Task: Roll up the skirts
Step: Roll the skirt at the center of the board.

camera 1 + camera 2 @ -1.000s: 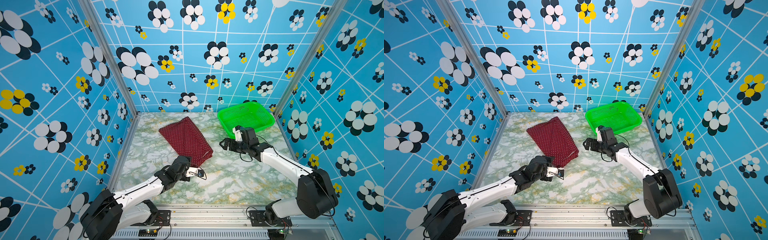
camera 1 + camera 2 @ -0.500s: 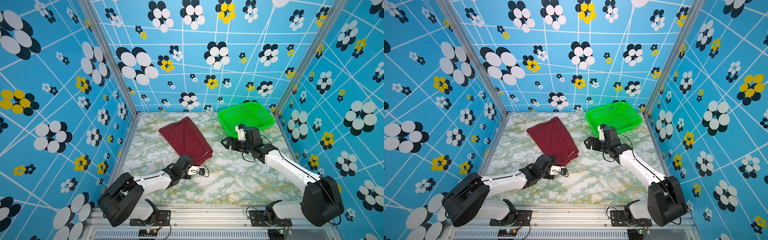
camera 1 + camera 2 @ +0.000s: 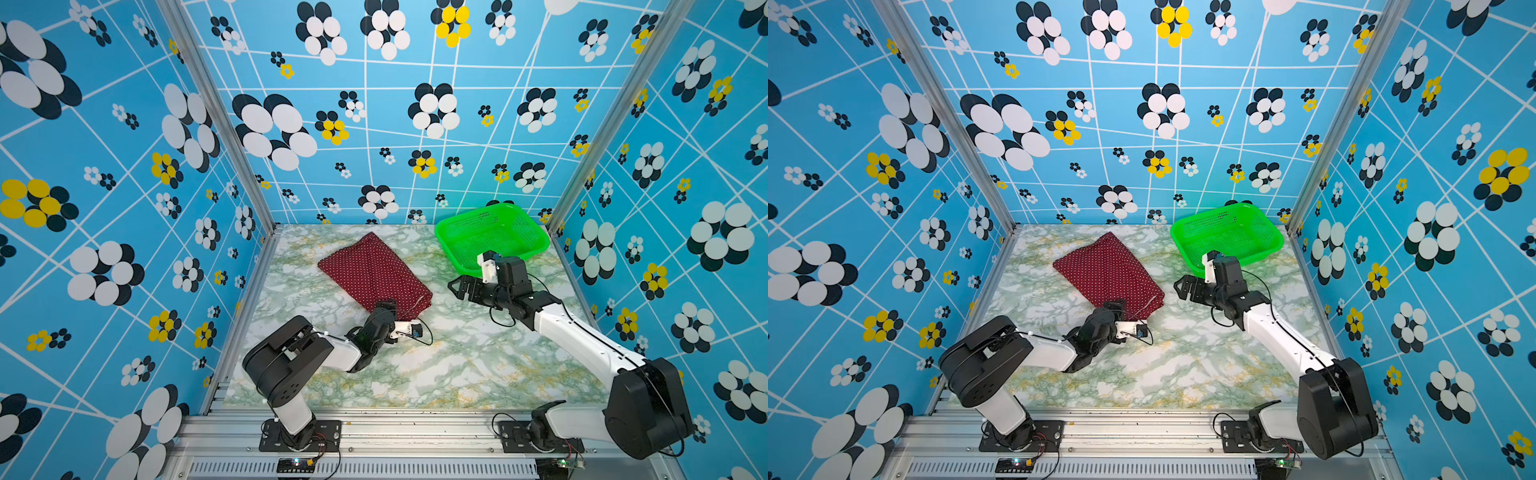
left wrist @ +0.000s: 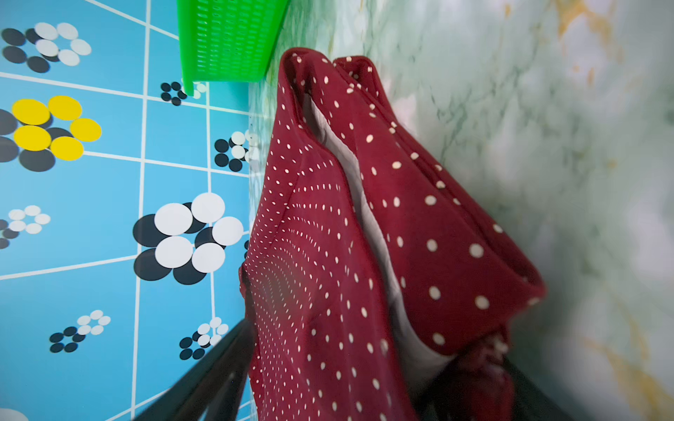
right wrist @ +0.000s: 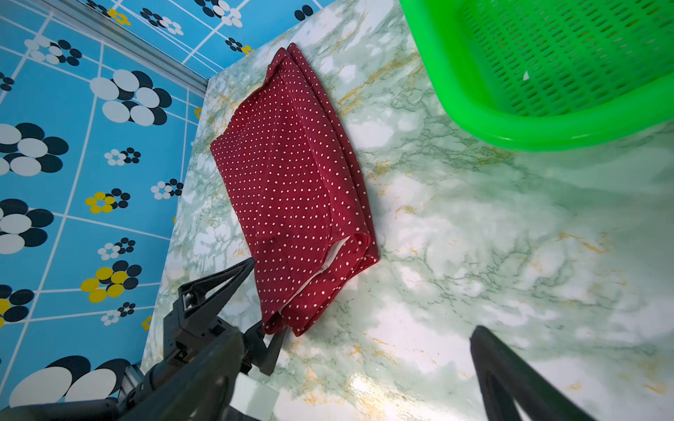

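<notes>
The skirt (image 3: 372, 274) lies flat and diagonal on the far left part of the table (image 3: 457, 365), clear of the left edge and wall. Its near corner sits between the spread fingers of the left gripper (image 5: 266, 299), one on each side of the fabric, not closed on it. The near half of the table is bare marble. Right of the skirt and apart from it, the right gripper (image 3: 462, 289) hovers with its fingers wide, just in front of the basket (image 3: 536, 245) in the far right corner.

A green-veined, marble-patterned tabletop (image 3: 457, 365) is being enclosed on three sides by blue walls (image 3: 124, 166) printed with white, black and yellow flowers, with aluminium posts (image 3: 220, 124) at the corners.
</notes>
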`<state>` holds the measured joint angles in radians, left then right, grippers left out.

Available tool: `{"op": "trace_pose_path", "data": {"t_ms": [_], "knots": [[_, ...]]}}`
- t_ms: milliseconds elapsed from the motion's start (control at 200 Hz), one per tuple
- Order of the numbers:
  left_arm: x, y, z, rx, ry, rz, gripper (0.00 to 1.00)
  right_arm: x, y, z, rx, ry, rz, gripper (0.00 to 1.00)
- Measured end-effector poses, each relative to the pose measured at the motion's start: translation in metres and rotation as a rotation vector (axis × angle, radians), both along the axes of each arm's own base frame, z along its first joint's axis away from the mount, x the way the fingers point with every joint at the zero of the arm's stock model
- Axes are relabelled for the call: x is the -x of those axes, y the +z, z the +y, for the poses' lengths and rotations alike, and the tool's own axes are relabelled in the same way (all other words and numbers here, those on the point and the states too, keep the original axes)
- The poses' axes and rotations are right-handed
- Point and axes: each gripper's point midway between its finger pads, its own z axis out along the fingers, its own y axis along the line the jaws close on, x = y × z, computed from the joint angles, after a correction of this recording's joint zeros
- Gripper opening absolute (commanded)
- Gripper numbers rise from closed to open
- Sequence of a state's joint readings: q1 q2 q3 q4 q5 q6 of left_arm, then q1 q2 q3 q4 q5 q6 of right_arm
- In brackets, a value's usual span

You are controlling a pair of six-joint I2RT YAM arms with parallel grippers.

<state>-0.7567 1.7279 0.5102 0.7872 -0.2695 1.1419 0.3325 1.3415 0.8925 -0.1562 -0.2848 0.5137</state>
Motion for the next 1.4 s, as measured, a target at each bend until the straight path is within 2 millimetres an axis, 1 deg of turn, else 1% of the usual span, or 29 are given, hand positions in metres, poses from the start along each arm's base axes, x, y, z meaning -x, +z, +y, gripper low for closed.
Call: {"op": "trace_pose_path", "data": {"t_ms": [30, 60, 100, 115, 130, 140, 155, 285, 365, 470, 545, 595, 675, 730, 780, 834, 869, 944, 1064, 1139, 1234, 1264, 1324, 1404], "knots": [[0.000, -0.001, -0.003, 0.003, -0.002, -0.008, 0.74, -0.001, 0.000, 0.000, -0.003, -0.001, -0.003, 0.99], [0.000, -0.002, -0.005, 0.010, -0.001, -0.012, 0.65, -0.001, 0.001, -0.001, -0.004, -0.002, -0.005, 0.99], [0.001, -0.006, -0.008, 0.005, -0.006, -0.012, 0.50, -0.002, 0.001, -0.001, -0.006, -0.004, -0.007, 0.99], [0.001, -0.006, -0.009, 0.009, -0.007, -0.017, 0.46, -0.002, 0.001, -0.001, -0.007, -0.003, -0.006, 0.99], [0.002, -0.010, -0.010, 0.006, -0.005, -0.011, 0.45, -0.002, 0.001, -0.001, -0.009, -0.005, -0.007, 0.99], [0.002, -0.011, -0.011, 0.003, -0.011, -0.012, 0.40, -0.002, 0.001, -0.002, -0.009, -0.005, -0.007, 0.99], [0.002, -0.013, -0.011, 0.004, -0.007, -0.009, 0.36, -0.002, 0.001, -0.002, -0.009, -0.006, -0.007, 0.99], [0.005, -0.022, -0.015, -0.006, -0.008, -0.003, 0.20, -0.001, -0.004, -0.005, -0.011, -0.014, 0.006, 0.99], [0.007, -0.026, -0.014, -0.010, -0.004, 0.017, 0.12, -0.002, -0.005, -0.008, -0.015, -0.022, 0.010, 0.99], [0.010, -0.025, -0.014, -0.006, 0.007, 0.053, 0.00, -0.004, -0.005, -0.010, -0.023, -0.034, 0.010, 0.99], [0.017, -0.021, -0.015, 0.009, 0.022, 0.097, 0.00, -0.004, -0.004, -0.010, -0.027, -0.035, 0.007, 0.99], [0.022, -0.013, -0.018, 0.046, 0.036, 0.128, 0.00, -0.005, -0.003, -0.010, -0.029, -0.034, 0.006, 0.99], [0.027, 0.014, -0.028, 0.155, 0.060, 0.161, 0.00, -0.004, -0.004, -0.009, -0.033, -0.029, 0.008, 0.99], [0.031, 0.037, -0.036, 0.268, 0.078, 0.193, 0.00, -0.004, -0.005, -0.008, -0.036, -0.023, 0.015, 0.99], [0.034, 0.053, -0.041, 0.364, 0.094, 0.232, 0.00, -0.003, -0.008, -0.006, -0.038, -0.018, 0.023, 0.99], [0.038, 0.063, -0.045, 0.450, 0.113, 0.294, 0.00, -0.003, -0.011, -0.006, -0.039, -0.014, 0.033, 0.99], [0.041, 0.065, -0.046, 0.499, 0.130, 0.344, 0.00, -0.003, -0.013, -0.005, -0.040, -0.011, 0.039, 0.99], [0.045, 0.060, -0.044, 0.597, 0.183, 0.470, 0.00, -0.002, -0.015, -0.003, -0.044, -0.003, 0.049, 0.99], [0.050, 0.041, -0.032, 0.764, 0.293, 0.675, 0.00, -0.002, -0.015, -0.003, -0.047, 0.002, 0.052, 0.99], [0.057, 0.019, -0.025, 0.848, 0.362, 0.797, 0.00, 0.001, -0.018, -0.003, -0.043, 0.002, 0.065, 0.99], [0.072, -0.015, -0.023, 0.915, 0.438, 0.954, 0.00, 0.005, -0.021, -0.005, -0.035, 0.002, 0.089, 0.99], [0.076, -0.023, -0.023, 0.938, 0.454, 0.995, 0.00, 0.006, -0.022, -0.005, -0.031, 0.003, 0.094, 0.99], [0.073, -0.022, -0.026, 1.037, 0.452, 1.038, 0.00, 0.010, -0.022, -0.006, -0.026, 0.005, 0.103, 0.99], [0.069, -0.024, -0.025, 1.163, 0.456, 1.099, 0.00, 0.015, -0.020, -0.008, -0.016, 0.012, 0.106, 0.99]]}}
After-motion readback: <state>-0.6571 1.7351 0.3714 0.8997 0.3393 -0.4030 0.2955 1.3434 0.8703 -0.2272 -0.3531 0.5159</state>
